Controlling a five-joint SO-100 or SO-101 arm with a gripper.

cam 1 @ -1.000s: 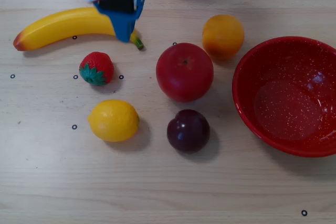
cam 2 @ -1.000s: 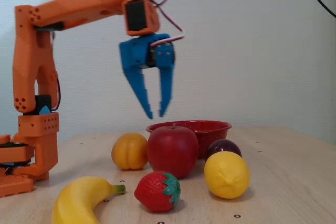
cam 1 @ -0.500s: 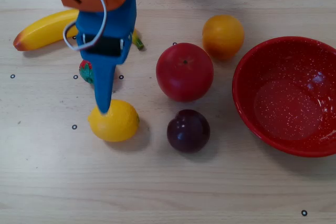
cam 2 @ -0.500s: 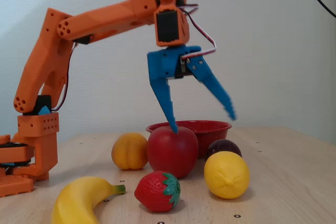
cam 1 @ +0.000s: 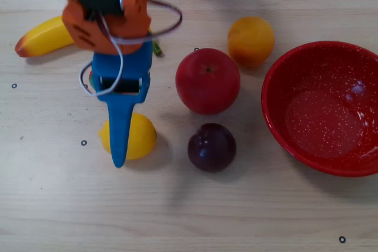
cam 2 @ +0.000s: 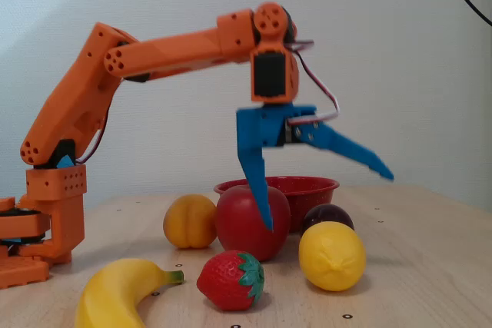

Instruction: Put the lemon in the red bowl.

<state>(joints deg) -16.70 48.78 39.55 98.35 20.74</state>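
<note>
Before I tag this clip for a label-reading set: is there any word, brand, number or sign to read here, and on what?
None: no readable text in the overhead view or the fixed view.
The table carries only small black ring marks, not letters.
The arm, gripper, lemon and red bowl show no printing.

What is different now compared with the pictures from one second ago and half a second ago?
The arm has reached forward and down from above the banana, and the gripper has opened wide; it now hangs over the lemon, one finger lower beside it. Nothing has been grasped. The lemon, strawberry, apple, plum, orange fruit and red bowl lie where they were.
</note>
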